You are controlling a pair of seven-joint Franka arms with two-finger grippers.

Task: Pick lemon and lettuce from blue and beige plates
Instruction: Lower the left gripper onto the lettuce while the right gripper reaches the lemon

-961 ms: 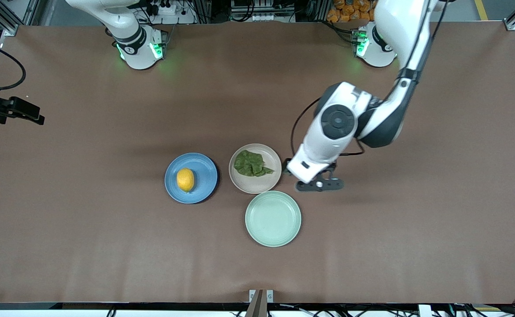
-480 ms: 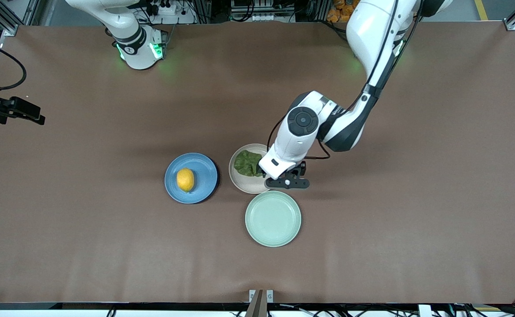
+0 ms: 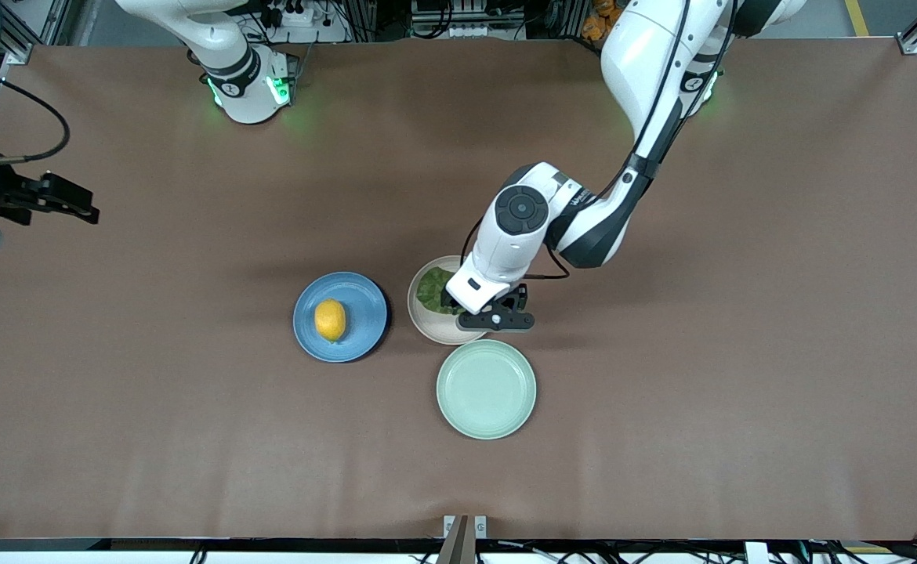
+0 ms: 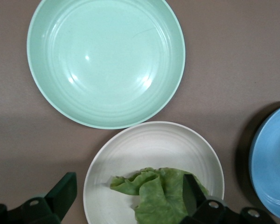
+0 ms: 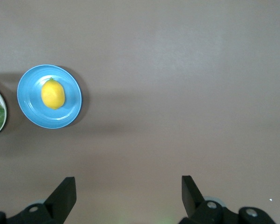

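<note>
The left gripper [image 3: 470, 301] had swung in from the bare bench beside the beige plate [image 3: 431, 329] and now hung over that plate's edge toward the left arm's end of the bench, its jaws spread wide and holding nothing; in the left wrist view one finger [image 4: 190, 192] stood over the lettuce [image 4: 158, 198] and the other [image 4: 63, 190] off the plate's rim, so the leaf was only partly between them; I judged this to be the approach to the lettuce, with the descent and the closing not yet done. A second before, the same gripper had been clear of the plate, over the bench toward the left arm's end, and the whole leaf had shown in the front view; now the wrist covered much of it and only a green patch [image 3: 432, 288] could be seen. The lemon [image 3: 331, 319] lay untouched on the blue plate [image 3: 360, 309], in the same spot as earlier, beside the beige plate toward the right arm's end; the mint-green plate [image 3: 486, 389], nearer the front camera, was bare and unmoved. The right gripper [image 5: 126, 193] waited high over bare bench at the right arm's end, jaws wide and empty; it had shifted only slightly; neither item had been lifted.
</note>
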